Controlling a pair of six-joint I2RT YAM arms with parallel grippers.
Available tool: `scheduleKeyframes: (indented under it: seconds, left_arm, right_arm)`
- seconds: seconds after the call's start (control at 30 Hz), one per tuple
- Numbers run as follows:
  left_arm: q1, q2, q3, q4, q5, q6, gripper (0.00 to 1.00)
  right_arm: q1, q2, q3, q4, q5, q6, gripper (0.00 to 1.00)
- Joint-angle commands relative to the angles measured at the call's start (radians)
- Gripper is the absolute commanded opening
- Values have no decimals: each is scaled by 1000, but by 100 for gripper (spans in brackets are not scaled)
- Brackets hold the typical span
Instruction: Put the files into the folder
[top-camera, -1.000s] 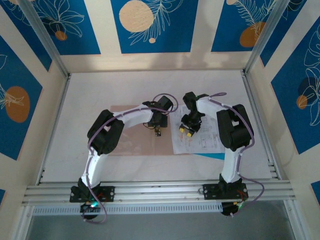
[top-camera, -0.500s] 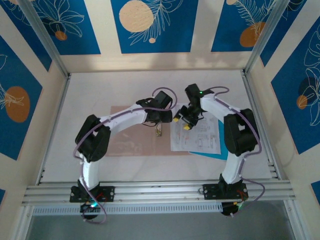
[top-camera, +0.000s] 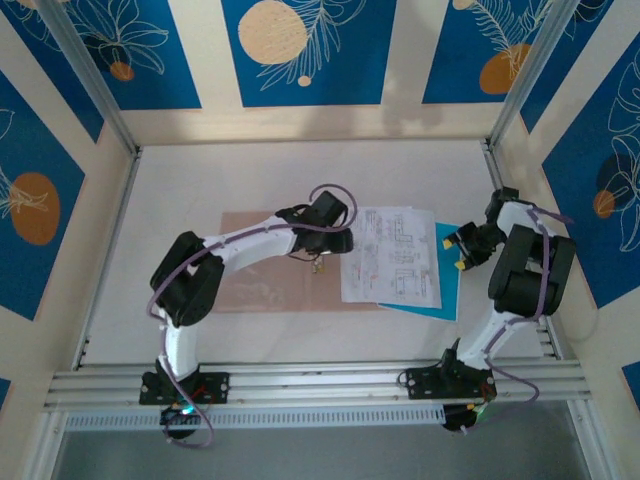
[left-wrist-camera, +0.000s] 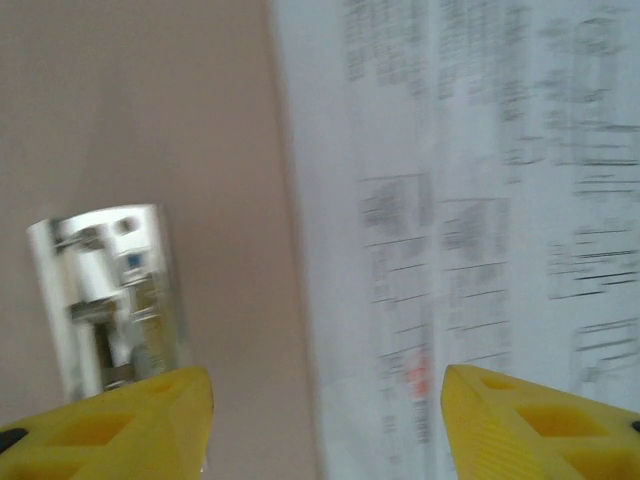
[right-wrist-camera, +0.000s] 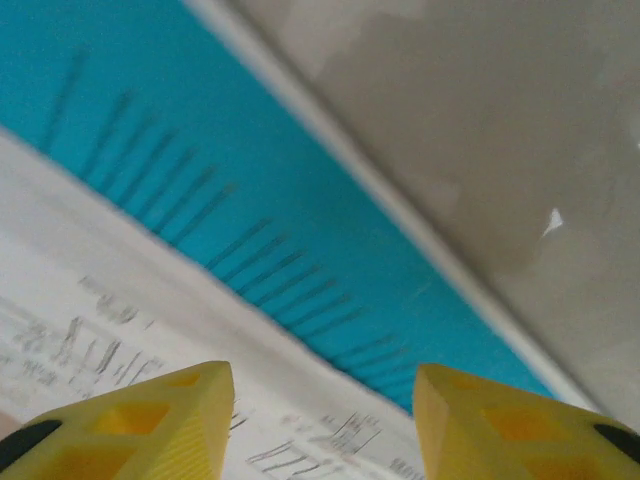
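Note:
The pinkish-brown folder (top-camera: 255, 270) lies flat at mid-table, with a small silver metal clip (left-wrist-camera: 105, 300) on it near its right edge. The files sit just right of it: white printed sheets (top-camera: 392, 255) on top of a bright blue sheet (top-camera: 450, 290) that sticks out to the right. My left gripper (left-wrist-camera: 325, 425) hovers open over the line where the folder (left-wrist-camera: 150, 110) meets the white sheets (left-wrist-camera: 480, 200). At the files' right edge, my right gripper (top-camera: 461, 254) is open above the blue sheet (right-wrist-camera: 250, 200) and white sheet (right-wrist-camera: 90, 290), holding nothing.
Cream and blue enclosure walls with metal posts (top-camera: 515, 90) surround the table. The right arm's elbow (top-camera: 530, 265) stands close to the right wall. An aluminium rail (top-camera: 320, 382) runs along the near edge. Bare tabletop (right-wrist-camera: 480, 120) shows beyond the blue sheet.
The right arm has swung from over the middle of the white sheets out to their right edge. The left gripper has shifted slightly right, towards the folder's right edge.

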Motion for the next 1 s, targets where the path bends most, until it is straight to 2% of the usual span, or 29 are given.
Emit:
scheduleKeyframes:
  seconds: [0.0,0.1,0.2,0.43,0.7,0.83,0.97]
  left_arm:
    - [57,-60,-74,-4,-34,-1,62]
    - [94,-64,-112,-12,-39,9,59]
    - [126,-77,-156,-11,-50,22,55]
    - [158,-44,-220,37,-9,44,47]
    - [160,-28,-248,84,11,30,40]
    - [159,-42,-246,85,16,32,40]
    - [152,-110,-241,40,-41,34,40]
  right_arm:
    - [13,63,-2,-3,-67,-26,46]
    - [46,94,18,-19,-34,-2,41]
    - [66,100,18,-31,20,28,30]
    - [141,137,36,-40,24,47,20]
    - [278,156,29,-18,37,122,18]
    - [309,150,48,-23,23,138,18]
    - [310,116,50,-24,18,140,18]
